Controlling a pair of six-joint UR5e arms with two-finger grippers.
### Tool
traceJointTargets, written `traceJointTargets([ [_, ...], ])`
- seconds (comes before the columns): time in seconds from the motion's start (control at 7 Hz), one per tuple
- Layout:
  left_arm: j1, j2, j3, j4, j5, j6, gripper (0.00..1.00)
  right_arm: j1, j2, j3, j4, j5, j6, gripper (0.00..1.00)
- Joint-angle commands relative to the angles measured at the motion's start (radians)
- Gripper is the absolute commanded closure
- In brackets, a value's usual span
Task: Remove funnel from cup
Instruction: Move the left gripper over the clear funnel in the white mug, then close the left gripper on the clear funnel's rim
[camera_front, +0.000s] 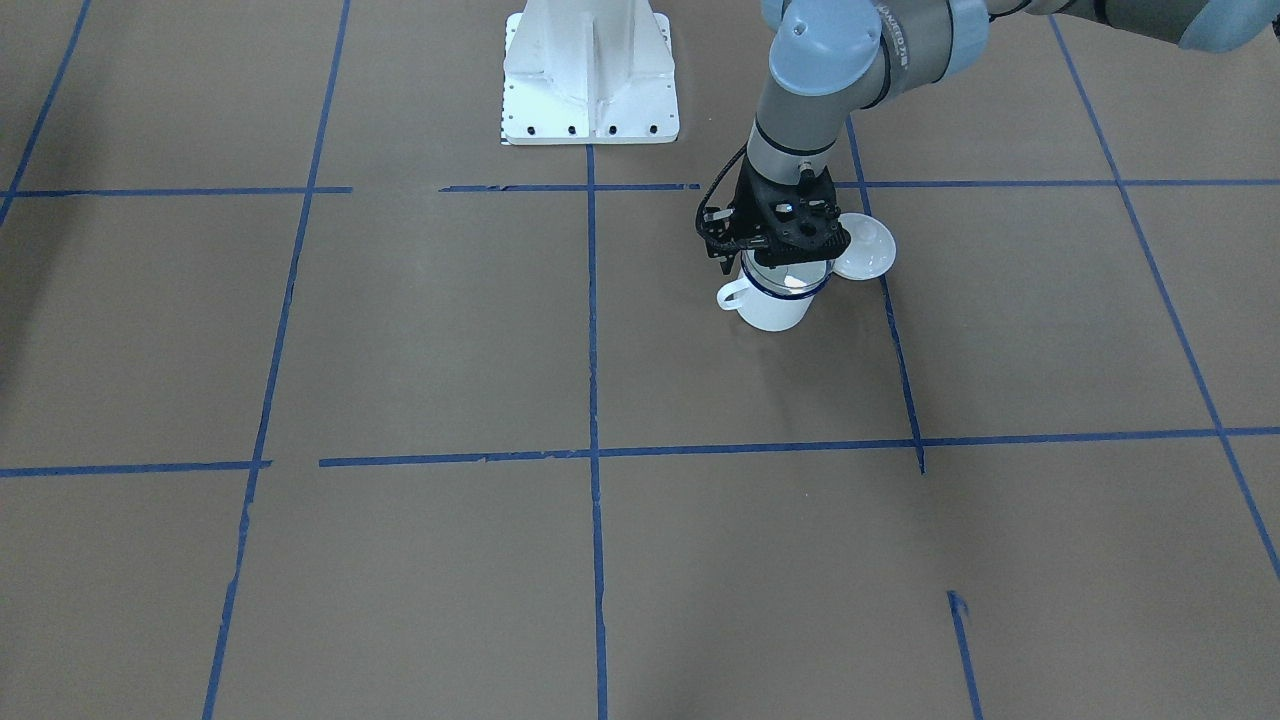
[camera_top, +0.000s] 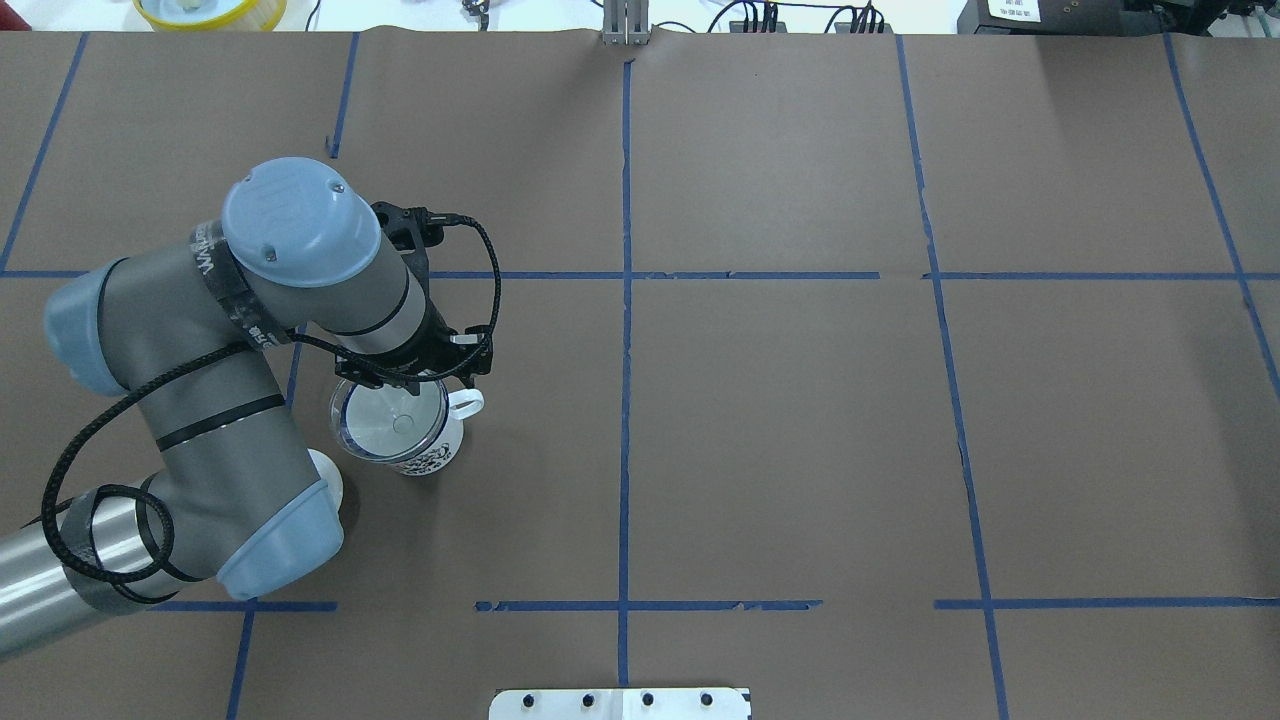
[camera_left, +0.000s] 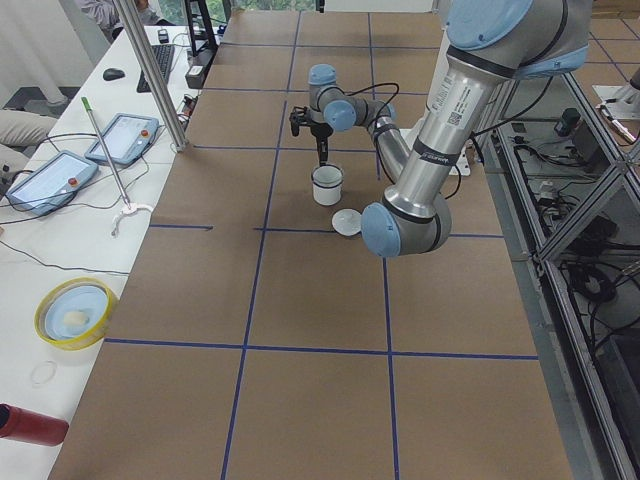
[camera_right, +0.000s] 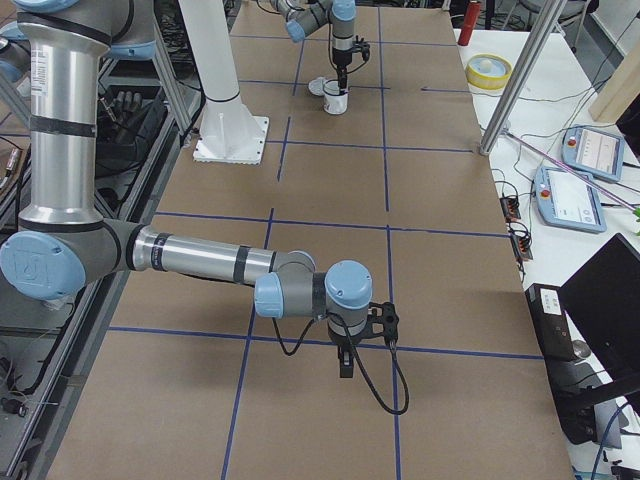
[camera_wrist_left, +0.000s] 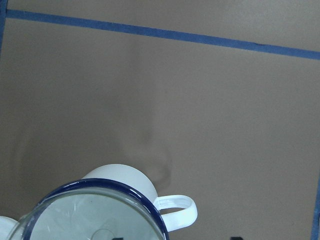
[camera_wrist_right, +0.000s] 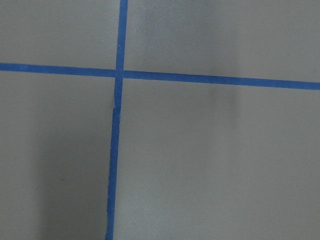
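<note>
The cup (camera_front: 770, 305) is a white enamel mug with a dark blue rim, standing upright on the brown table. It also shows in the overhead view (camera_top: 425, 455) and in the left wrist view (camera_wrist_left: 125, 180). The clear funnel (camera_top: 392, 425) sits inside it, its rim above the mug's rim; it also shows in the left wrist view (camera_wrist_left: 95, 222). My left gripper (camera_front: 783, 262) points straight down at the mug's rim on the handle's side. It is partly open. My right gripper (camera_right: 345, 365) hangs low over bare table far away.
A white domed lid (camera_front: 865, 245) lies on the table just beside the mug, partly under my left arm. The robot's white base (camera_front: 590, 75) stands behind. Blue tape lines cross the brown table cover.
</note>
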Motion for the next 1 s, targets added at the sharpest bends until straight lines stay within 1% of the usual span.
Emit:
traceJointTargets([
  [0.0,0.002,0.0,-0.002,0.0,-0.004,0.0,0.41,0.0,0.0,0.0,0.0,0.0,0.0,0.0],
  [0.14,0.002,0.002,-0.001,0.0,-0.004,0.0,0.44,0.0,0.0,0.0,0.0,0.0,0.0,0.0],
  [0.29,0.002,0.002,-0.001,0.0,-0.004,0.0,0.53,0.0,0.0,0.0,0.0,0.0,0.0,0.0],
  [0.57,0.002,0.002,-0.002,0.002,-0.007,0.0,0.64,0.0,0.0,0.0,0.0,0.0,0.0,0.0],
  [0.86,0.002,0.002,-0.004,0.003,-0.006,0.0,1.0,0.0,0.0,0.0,0.0,0.0,0.0,0.0],
])
